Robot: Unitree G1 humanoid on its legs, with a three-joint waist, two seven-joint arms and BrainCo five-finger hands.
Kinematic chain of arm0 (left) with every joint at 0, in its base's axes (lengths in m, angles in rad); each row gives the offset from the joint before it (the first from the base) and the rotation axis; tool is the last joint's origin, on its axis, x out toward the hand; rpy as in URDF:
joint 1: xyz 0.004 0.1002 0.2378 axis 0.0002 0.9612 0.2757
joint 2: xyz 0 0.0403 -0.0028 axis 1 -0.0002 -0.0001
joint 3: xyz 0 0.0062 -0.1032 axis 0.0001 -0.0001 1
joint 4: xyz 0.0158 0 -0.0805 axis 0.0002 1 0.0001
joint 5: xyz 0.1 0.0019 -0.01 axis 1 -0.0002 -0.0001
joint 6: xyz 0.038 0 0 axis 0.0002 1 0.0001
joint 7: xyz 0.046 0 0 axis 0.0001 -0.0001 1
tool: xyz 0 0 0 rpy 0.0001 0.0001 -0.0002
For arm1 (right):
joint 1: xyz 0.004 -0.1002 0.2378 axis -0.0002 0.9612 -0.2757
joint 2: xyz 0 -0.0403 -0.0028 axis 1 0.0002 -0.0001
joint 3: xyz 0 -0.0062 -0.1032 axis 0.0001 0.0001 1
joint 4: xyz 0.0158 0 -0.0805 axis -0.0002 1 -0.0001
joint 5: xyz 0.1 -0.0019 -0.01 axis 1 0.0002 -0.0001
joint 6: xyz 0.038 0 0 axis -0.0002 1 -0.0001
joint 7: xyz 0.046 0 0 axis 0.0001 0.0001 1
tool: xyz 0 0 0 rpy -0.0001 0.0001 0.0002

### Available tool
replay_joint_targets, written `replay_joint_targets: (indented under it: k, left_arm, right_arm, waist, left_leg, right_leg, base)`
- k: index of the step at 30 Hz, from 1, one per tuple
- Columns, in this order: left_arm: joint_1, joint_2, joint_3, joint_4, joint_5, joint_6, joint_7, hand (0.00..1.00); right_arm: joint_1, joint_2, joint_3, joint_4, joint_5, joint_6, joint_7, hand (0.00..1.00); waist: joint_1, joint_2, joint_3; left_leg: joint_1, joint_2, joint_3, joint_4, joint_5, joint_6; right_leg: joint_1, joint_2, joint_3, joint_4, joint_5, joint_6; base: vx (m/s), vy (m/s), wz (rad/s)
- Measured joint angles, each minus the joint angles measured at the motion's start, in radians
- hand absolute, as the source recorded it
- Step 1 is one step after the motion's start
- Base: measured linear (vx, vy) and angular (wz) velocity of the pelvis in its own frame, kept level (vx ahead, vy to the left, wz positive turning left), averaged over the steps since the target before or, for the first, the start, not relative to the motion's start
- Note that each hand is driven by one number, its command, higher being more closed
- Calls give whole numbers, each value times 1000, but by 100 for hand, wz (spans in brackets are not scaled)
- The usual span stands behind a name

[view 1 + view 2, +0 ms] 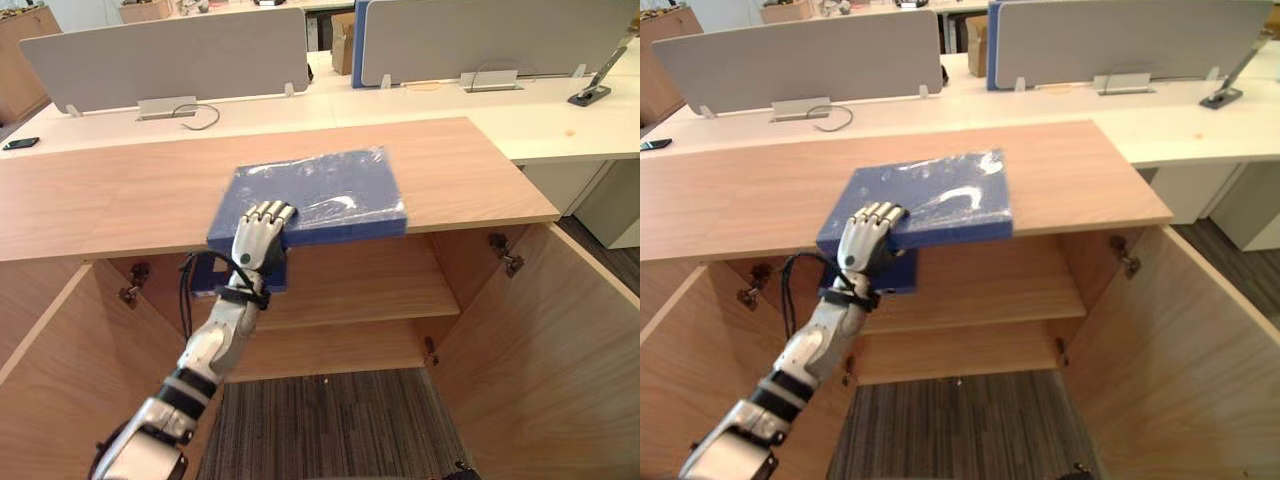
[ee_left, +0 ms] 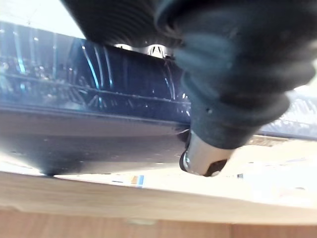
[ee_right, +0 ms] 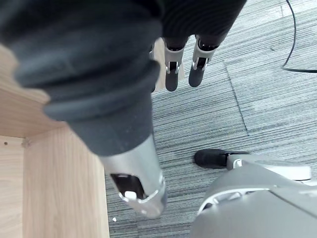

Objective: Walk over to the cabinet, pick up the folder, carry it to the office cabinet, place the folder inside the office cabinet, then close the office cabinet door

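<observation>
One arm extended | left robot hand [image 1: 262,232] curled over edge of folder [image 1: 335,190]

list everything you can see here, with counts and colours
folders: 2, blue, one held just above the cabinet top, overhanging its front edge, one inside the cabinet
cabinet: 1, light wood, both doors open
shelf: 1, wood, inside the cabinet
desks: white, behind the cabinet
dividers: 2, grey, on the desks
phone: 1, black, far left desk
cardboard box: 1, brown, between the dividers
carpet: grey striped, floor
left hand: 1, silver, gripping one folder's near edge
right hand: 1, silver, fingers relaxed over the carpet
</observation>
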Motion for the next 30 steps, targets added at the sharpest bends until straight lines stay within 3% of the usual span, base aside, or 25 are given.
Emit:
replay_joint_targets:
  k: [3,6,9,11,16,21,24,27,30]
  left_arm:
    - [105,-50,2,-162,-277,-104,-26,100]
    - [189,-53,3,-256,-587,-186,-113,100]
    - [281,-54,3,-287,-862,-230,-208,100]
    - [364,-54,-1,-264,-1020,-222,-284,100]
    - [513,-48,-12,-149,-1163,-115,-365,100]
    - [583,-51,2,-145,-1222,-102,-369,100]
    - [600,-51,15,-147,-1258,-102,-381,100]
    - [616,-62,18,-148,-1280,-102,-389,100]
    - [622,-97,38,-149,-1280,-102,-390,100]
  right_arm:
    - [4,0,0,1,46,8,-5,0]
    - [7,0,-1,3,79,9,-11,0]
    - [7,-1,-2,13,78,10,-10,0]
    - [8,-1,-2,18,78,16,-7,0]
    - [13,-1,-1,18,96,19,7,0]
    - [8,2,20,-4,240,7,-2,0]
    - [32,8,94,-148,317,-14,-18,0]
    - [76,14,159,-416,362,-56,-37,0]
    - [91,34,162,-587,393,-82,-47,0]
  waist:
    - [8,0,0]
    - [22,-2,0]
    - [27,-4,-1]
    - [28,-4,-1]
    - [31,-4,-1]
    - [43,-4,-2]
    - [46,-3,-2]
    - [49,-5,-6]
    - [52,-8,-18]
  left_leg:
    - [0,0,-2,0,-2,2]
    - [1,0,-2,0,-2,2]
    - [1,0,-2,0,-2,2]
    - [0,0,-3,0,-2,2]
    - [-6,0,-3,-1,-2,2]
    - [-23,3,-3,0,-1,4]
    - [-23,5,-3,2,-1,4]
    - [-25,4,5,9,-2,4]
    - [-47,3,13,26,-2,5]
  right_leg:
    - [0,0,2,0,0,0]
    - [0,-1,5,0,0,0]
    - [0,-1,7,0,0,0]
    - [-1,-1,9,0,0,0]
    - [-9,0,10,1,0,1]
    - [-32,3,13,13,1,2]
    - [-37,3,18,26,1,2]
    - [-50,-2,45,40,0,3]
    - [-77,-6,69,57,-8,15]
  base:
    - [-10,2,0]
    - [-47,7,-1]
    - [-52,6,-1]
    - [-25,3,-1]
    - [0,0,0]
    - [0,0,0]
    - [-14,3,0]
    - [-77,27,-7]
    - [-66,14,-9]
